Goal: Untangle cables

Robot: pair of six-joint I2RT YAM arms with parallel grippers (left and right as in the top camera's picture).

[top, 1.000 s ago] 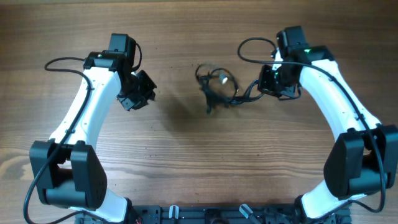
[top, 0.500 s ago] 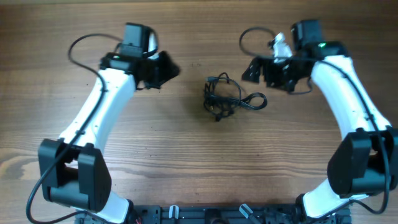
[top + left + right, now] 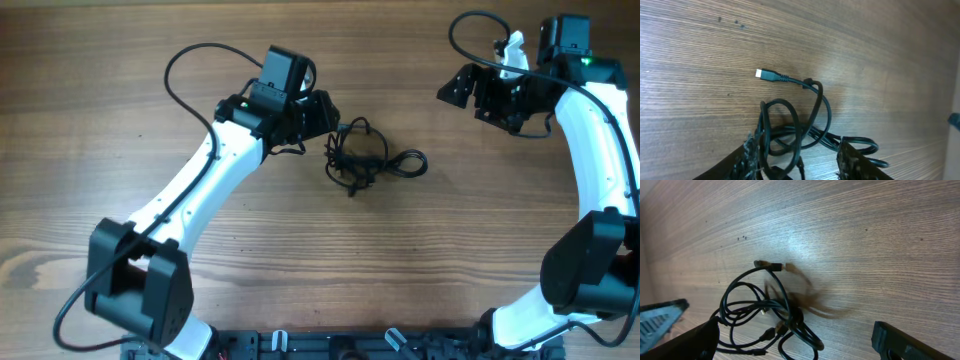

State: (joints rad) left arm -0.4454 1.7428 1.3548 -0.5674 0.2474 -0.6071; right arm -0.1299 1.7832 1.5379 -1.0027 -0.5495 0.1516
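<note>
Two thin black cords with small plug ends (image 3: 365,160) lie as one tangled bundle on the brown wood-grain table (image 3: 400,270), near centre and slightly toward 12 o'clock, not yet separated. One loose loop (image 3: 410,163) sticks out at the bundle's 3 o'clock. A free plug with a pale metal tip (image 3: 764,74) points away toward 10 o'clock in the left wrist view. The left gripper (image 3: 322,122) sits just beside the bundle at its 10 o'clock. Its jaws are partway apart, with the nearest loops showing in view beside the fingers (image 3: 751,155). Nothing looks clamped, and I cannot tell whether the fingers touch the cord. The right gripper (image 3: 480,95) is well apart at the bundle's 2 o'clock, jaws spread wide and empty. Step in hand, as a judgement: the left arm is lining up a new grab on the knot. Risks: if the left jaws shut on several strands at once, the whole bundle would lift or drag as one lump instead of opening. With the right arm far off, nothing pins the other cord, so any pull slides the bundle across the smooth wood. Pulling toward 9 o'clock could draw the free plug through a loop and tighten the knot. The thin cord could also slip from a shallow pinch.
</note>
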